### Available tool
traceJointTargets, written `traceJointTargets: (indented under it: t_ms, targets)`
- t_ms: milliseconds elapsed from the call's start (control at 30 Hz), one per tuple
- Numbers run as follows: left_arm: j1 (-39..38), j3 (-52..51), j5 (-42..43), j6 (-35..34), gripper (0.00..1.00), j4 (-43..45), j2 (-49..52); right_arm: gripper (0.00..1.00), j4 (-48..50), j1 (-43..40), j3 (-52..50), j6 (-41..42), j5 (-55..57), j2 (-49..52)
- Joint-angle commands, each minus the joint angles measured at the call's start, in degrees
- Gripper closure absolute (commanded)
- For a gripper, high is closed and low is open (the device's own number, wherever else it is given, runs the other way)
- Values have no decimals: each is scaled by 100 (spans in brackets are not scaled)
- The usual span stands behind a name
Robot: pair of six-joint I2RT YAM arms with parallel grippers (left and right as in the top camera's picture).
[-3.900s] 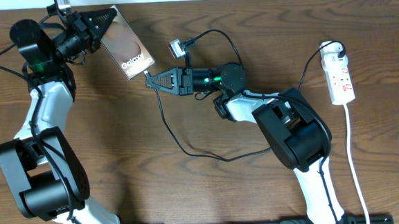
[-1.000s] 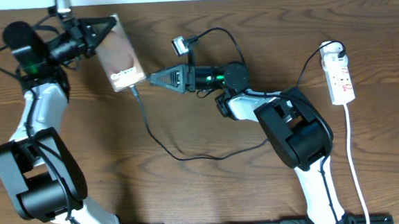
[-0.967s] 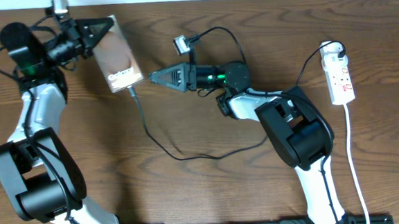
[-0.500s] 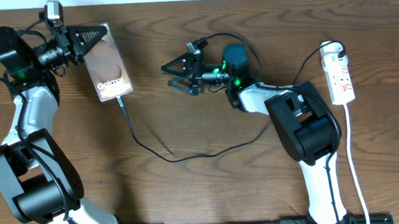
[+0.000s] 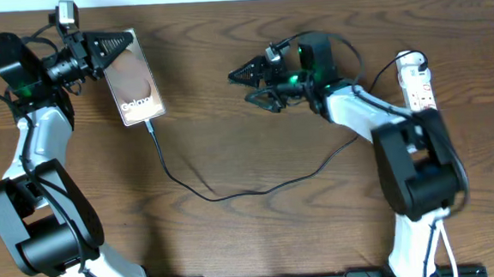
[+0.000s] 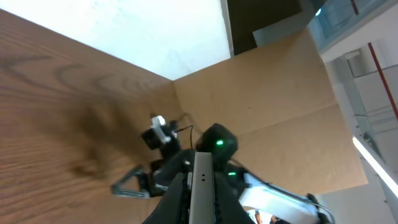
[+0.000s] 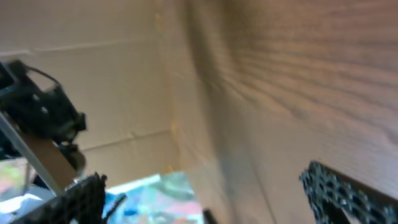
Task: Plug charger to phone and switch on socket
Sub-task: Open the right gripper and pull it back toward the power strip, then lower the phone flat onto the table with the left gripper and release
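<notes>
Currently seeing left gripper (image 5: 119, 45) clamped on top edge of glossy bronze slab phone (image 5: 133, 81), upper left over grainy wood table (image 5: 230, 148). Can trace thin black charger cable (image 5: 225, 194) from phone's lower edge, looping right. Reading right gripper (image 5: 248, 87) as splayed, empty, well left of narrow white power strip (image 5: 419, 85).

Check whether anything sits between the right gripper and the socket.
No loose object does. The open right gripper points away from the socket, so only its own arm lies on that line; the charger cable runs lower across the table.
</notes>
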Motion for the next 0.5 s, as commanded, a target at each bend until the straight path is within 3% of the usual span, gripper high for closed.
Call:
traceJointTargets:
  t_ms: [0,267,467]
  targets:
    - [-142,-37,72,153,93,28,-50,1,-1051,17,70,-1561,992,-835]
    - [-520,-490,-256,575,93,-17,-33,1,-3602,31,70,-2168,3298,-2013]
    - [-879,-1108,-938,1239,93,-599,13,1,-4535,31,70,-2669,3593,-2573]
